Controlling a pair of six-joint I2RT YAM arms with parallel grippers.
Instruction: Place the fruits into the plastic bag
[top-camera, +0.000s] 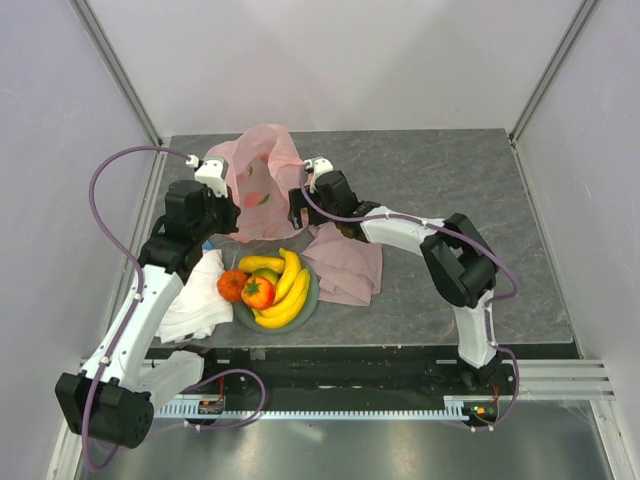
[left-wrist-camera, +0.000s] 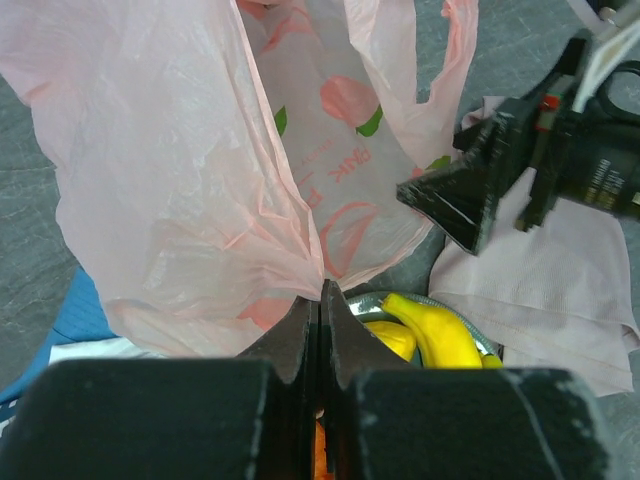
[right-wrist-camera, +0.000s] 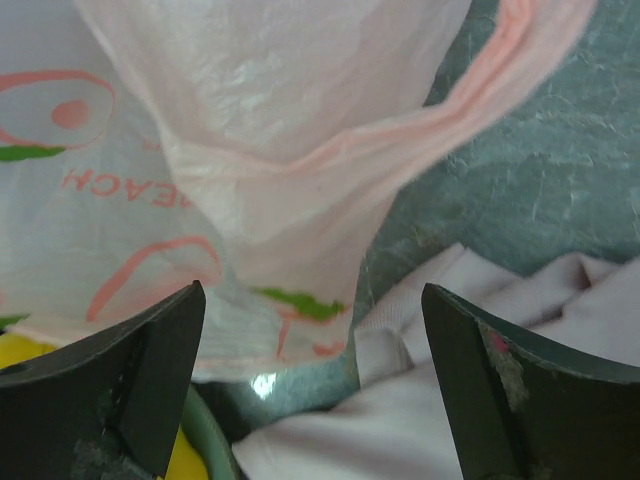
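L gripper (left-wrist-camera: 320, 298) is clenching shut on the near edge of the plastic bag (top-camera: 262, 175), w/ the film bunching at its tips, and is holding the bag up just behind the plate (top-camera: 314, 292). R gripper (right-wrist-camera: 310, 310) is hanging wide open, grasping nothing, at the bag's right side over the pink cloth (top-camera: 350, 265). The bananas (top-camera: 290, 285), red fruit (top-camera: 258, 292), tangerine (top-camera: 231, 286) & yellow oblong fruit (top-camera: 260, 263) are sitting together at the plate, outside the bag.
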